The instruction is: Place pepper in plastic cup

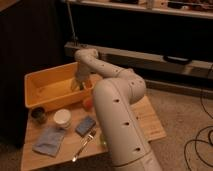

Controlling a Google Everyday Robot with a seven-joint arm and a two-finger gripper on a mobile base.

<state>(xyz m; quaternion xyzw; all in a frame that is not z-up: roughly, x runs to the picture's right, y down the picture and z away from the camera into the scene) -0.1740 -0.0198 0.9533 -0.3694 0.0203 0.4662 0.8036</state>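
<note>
The gripper [77,86] hangs inside the yellow bin [42,80], close to the bin's right wall, at the end of the white arm [112,95] that reaches over that wall from the near right. Its fingers stand spread partway open, pointing down toward the bin's floor; whether anything sits between them cannot be made out, and no held object shows.

The pepper cannot be picked out with any certainty: no dark green, elongated shape is plain anywhere in or around the bin, and the spot directly under the gripper is too dim to read. So how it lies relative to the gripper cannot be told.

Just outside the bin's right front corner, partly hidden by the arm, sits a round orange fruit [88,103]. In front of the bin, on the wooden table [150,125], stands a white plastic cup [62,118], and to the left of the cup, near the bin's left front corner, a small dark bowl [38,114]. Further forward of the bin lie a blue sponge [85,125], a grey-blue cloth [49,141] and a fork [83,145], the fork nearest the table's front edge.
</note>
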